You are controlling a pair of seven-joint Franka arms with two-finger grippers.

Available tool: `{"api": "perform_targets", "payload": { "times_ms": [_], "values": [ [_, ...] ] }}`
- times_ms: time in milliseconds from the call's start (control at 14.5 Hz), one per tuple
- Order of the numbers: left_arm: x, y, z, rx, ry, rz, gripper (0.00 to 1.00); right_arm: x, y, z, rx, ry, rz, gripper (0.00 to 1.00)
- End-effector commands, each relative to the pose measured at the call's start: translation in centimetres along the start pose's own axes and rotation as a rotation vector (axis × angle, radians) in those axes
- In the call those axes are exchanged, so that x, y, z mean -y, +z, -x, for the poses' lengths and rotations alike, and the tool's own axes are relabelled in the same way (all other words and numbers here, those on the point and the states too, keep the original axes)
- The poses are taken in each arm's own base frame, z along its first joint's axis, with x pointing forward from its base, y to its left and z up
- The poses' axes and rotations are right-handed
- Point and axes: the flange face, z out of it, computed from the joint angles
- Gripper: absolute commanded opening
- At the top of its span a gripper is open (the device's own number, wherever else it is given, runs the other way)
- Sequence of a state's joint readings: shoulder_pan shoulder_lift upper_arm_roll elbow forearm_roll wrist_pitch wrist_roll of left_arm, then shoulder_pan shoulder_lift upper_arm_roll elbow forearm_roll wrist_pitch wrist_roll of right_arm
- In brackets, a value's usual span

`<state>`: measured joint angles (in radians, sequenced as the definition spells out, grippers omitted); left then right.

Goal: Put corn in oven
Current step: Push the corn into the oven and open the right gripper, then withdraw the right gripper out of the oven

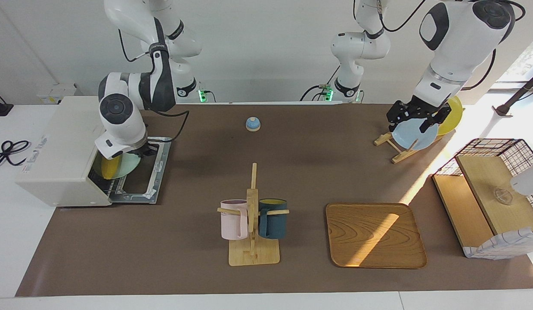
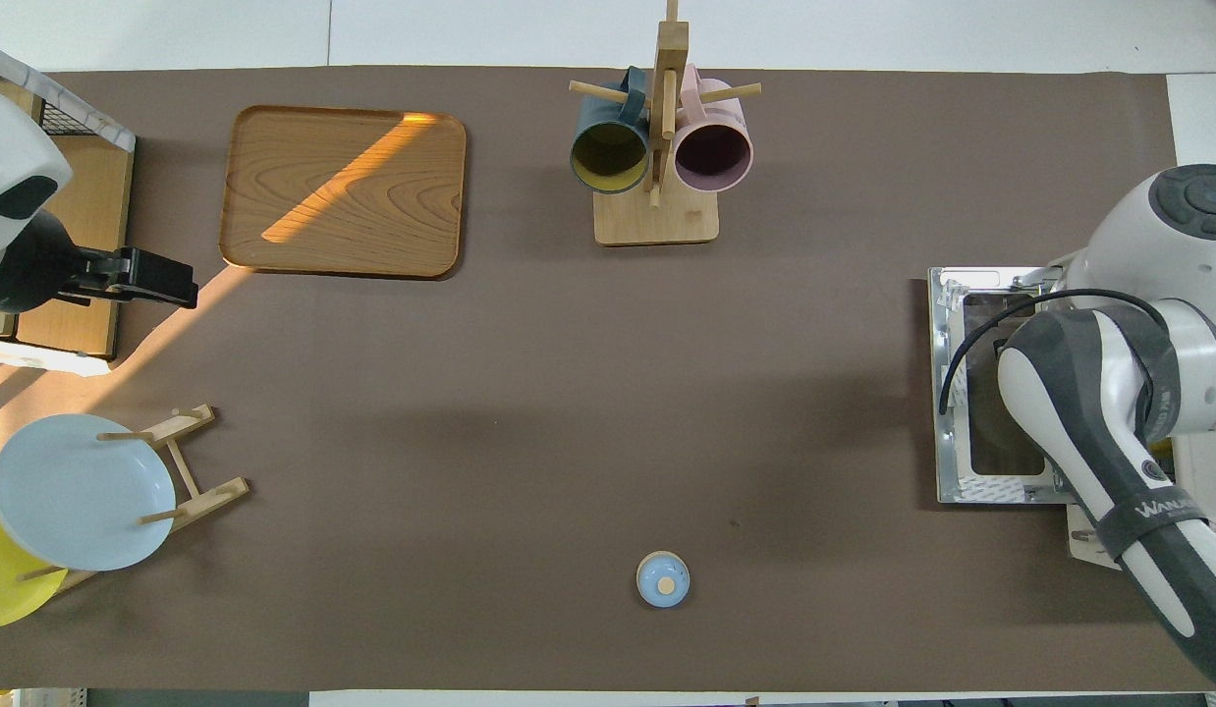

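Right gripper shut at oven mouth, over dropped door, at 9 o'clock of table | corn inside oven opening on pale green plate, grip on it unclear | left gripper open, waiting between blue plate and wooden tray at 2 o'clock.
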<state>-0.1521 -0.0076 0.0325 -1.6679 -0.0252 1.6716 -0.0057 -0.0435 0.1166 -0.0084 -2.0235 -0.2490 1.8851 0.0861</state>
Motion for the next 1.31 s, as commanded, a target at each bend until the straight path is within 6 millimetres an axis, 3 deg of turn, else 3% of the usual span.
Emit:
{"api": "perform_targets", "payload": {
  "times_ms": [0, 69, 206, 275, 482, 550, 619, 688, 757, 894, 963, 1101, 1239],
  "values": [
    [0.3, -0.3, 0.5, -0.007, 0.011, -0.018, 1.0, -0.2, 1.0, 1.2, -0.028, -0.034, 0.011, 0.0],
    [0.3, -0.4, 0.5, -0.009, 0.011, -0.018, 1.0, -0.2, 1.0, 1.2, -0.03, -0.034, 0.011, 0.0],
    [0.2, -0.3, 0.5, -0.007, 0.012, -0.019, 1.0, -0.2, 1.0, 1.1, -0.031, -0.037, 0.011, 0.2],
    [0.2, -0.3, 0.5, -0.007, 0.012, -0.019, 1.0, -0.3, 1.0, 1.1, -0.031, -0.035, 0.009, 0.25],
    [0.2, -0.3, 0.5, -0.007, 0.012, -0.019, 1.0, -0.1, 0.4, 0.6, -0.05, -0.036, 0.006, 0.28],
    [0.3, -0.3, 0.5, -0.007, 0.011, -0.018, 1.0, 0.3, -0.8, 0.1, -0.062, -0.036, 0.005, 0.28],
    [0.2, -0.3, 0.5, -0.007, 0.012, -0.019, 1.0, 0.6, -1.4, -0.3, -0.061, -0.036, 0.005, 0.28],
    [0.2, -0.3, 0.5, -0.007, 0.012, -0.019, 1.0, 1.0, -2.2, -0.8, -0.077, -0.037, 0.002, 0.21],
    [0.2, -0.4, 0.5, -0.009, 0.012, -0.019, 1.0, 2.7, -2.7, -1.1, -0.093, -0.053, -0.021, 0.0],
    [0.2, -0.3, 0.5, -0.007, 0.012, -0.019, 1.0, 4.6, -2.6, -1.4, -0.144, -0.03, -0.089, 0.0],
    [0.2, -0.3, 0.5, -0.007, 0.012, -0.019, 1.0, 5.7, -1.5, -1.3, -0.153, -0.012, -0.119, 0.0],
    [0.2, -0.3, 0.5, -0.007, 0.012, -0.019, 1.0, 9.6, 1.1, -1.3, -0.158, 0.043, -0.147, 0.0],
    [0.2, -0.3, 0.5, -0.007, 0.012, -0.019, 1.0, 11.3, 2.6, -1.6, -0.133, 0.078, -0.144, 0.0]
  ]
}}
